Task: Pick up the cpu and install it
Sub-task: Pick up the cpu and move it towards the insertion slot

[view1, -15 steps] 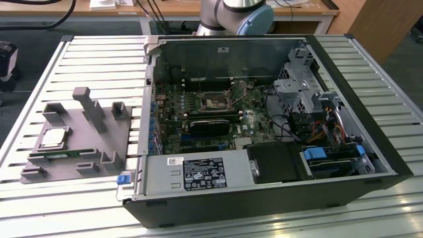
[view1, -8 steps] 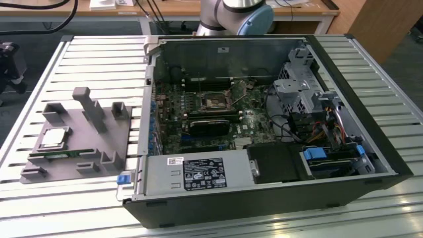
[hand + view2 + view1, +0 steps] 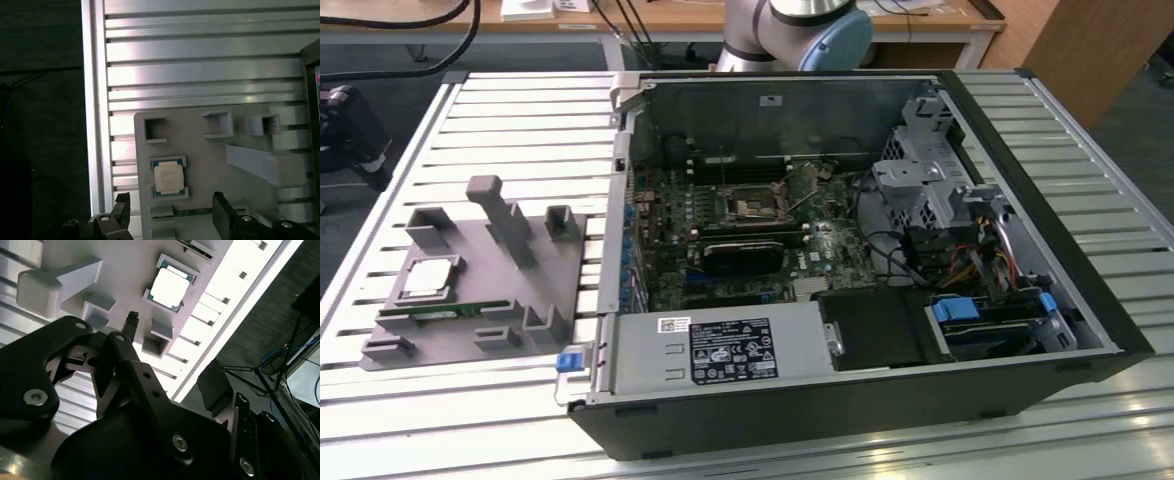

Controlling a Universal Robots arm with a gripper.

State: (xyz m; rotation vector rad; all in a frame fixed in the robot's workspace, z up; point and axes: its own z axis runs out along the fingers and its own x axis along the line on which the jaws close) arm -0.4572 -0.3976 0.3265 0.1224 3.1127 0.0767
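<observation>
In the exterior view the cpu [image 3: 430, 278] lies flat in a shallow pocket of the grey holder [image 3: 460, 338]. The open computer case [image 3: 774, 115] stands just beside the holder. In the second wrist view the cpu fills that pocket. In the first wrist view my hand [image 3: 171, 202] hangs over the holder, spread wide and holding nothing.

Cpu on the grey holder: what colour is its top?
Silver-grey, with a blue-green rim; the cpu shows best in the first wrist view.
</observation>
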